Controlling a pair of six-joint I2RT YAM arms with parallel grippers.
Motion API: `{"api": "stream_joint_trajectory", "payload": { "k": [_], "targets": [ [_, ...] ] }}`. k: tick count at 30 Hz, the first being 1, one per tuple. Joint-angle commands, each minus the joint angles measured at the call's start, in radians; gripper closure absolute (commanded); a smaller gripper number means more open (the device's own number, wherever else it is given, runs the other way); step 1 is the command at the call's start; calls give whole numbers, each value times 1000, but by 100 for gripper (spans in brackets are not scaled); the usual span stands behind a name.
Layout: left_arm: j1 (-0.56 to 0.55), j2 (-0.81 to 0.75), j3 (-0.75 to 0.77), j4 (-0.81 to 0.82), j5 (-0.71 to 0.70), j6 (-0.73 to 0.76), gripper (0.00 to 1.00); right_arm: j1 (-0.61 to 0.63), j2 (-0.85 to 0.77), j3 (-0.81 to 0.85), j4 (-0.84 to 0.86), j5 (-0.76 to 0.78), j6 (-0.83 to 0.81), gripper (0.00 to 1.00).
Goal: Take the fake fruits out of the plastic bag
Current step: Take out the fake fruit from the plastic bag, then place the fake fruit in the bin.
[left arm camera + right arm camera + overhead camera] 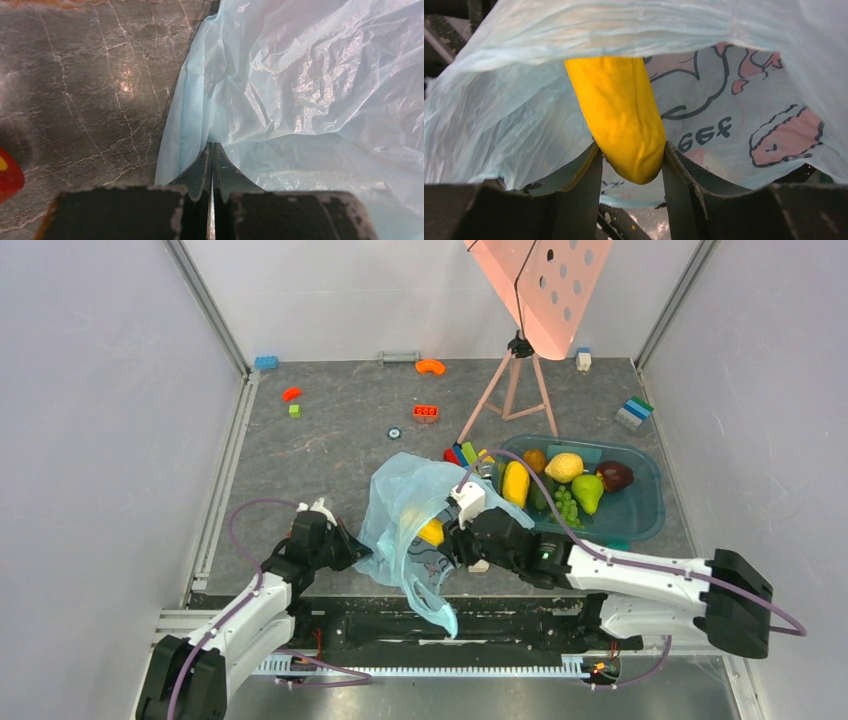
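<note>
The light blue plastic bag (405, 502) lies crumpled at the near middle of the table, its printed side showing in the right wrist view (734, 125). My left gripper (352, 548) is shut on the bag's left edge (200, 115), with the film pinched between the fingertips (205, 160). My right gripper (456, 540) reaches into the bag's mouth and is shut on a long yellow fake fruit (624, 110), which also shows in the top view (432, 532). A lemon (565, 467), green pear (587, 492), maroon fruit (614, 475) and small orange (535, 459) lie in the teal tub (652, 502).
The tub at the right also holds a yellow cob-like piece (515, 483) and green grapes (567, 508). A pink perforated board on a tripod (512, 390) stands behind it. Loose toy bricks (426, 412) lie on the far table. A red object (7, 172) lies left of my left gripper.
</note>
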Motion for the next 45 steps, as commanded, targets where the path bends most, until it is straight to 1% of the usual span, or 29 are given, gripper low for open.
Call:
{"api": "stream_joint_trajectory", "payload": {
  "k": [1,4,13,17,21,26,30,33,36,37,38,41,45],
  "targets": [
    [-2,11,20,-6,-7,1,98,-3,-115,-37,-45,-88,9,60],
    [-2,14,28,-6,-10,1,98,-3,-178,-49,-112,-118,7,61],
    [-2,37,64,0,-29,4,98,-3,-417,-109,-294,-132,47,61],
    [-1,45,110,-15,-47,5,98,-3,-510,-121,-397,-84,90,61],
    [0,42,172,-44,-67,4,98,-3,-583,-96,-545,-13,158,63],
    [4,5,258,-124,-141,-5,98,-3,-675,-59,-737,78,244,63],
    [22,-62,347,-223,-219,0,98,-3,-730,-20,-835,131,297,64],
    [36,-114,410,-292,-282,25,98,-3,-737,39,-924,193,332,65],
    [38,-149,454,-338,-317,57,98,-3,-741,105,-1000,230,340,65],
    [39,-152,463,-346,-321,65,97,-3,-742,128,-1022,236,339,65],
    [39,-154,472,-348,-321,73,94,-3,-747,150,-1037,239,337,65],
    [39,-157,481,-330,-297,83,89,-3,-769,216,-1050,209,317,65],
    [39,-152,475,-302,-280,75,88,-3,-795,306,-1038,118,270,65]
  ]
}}
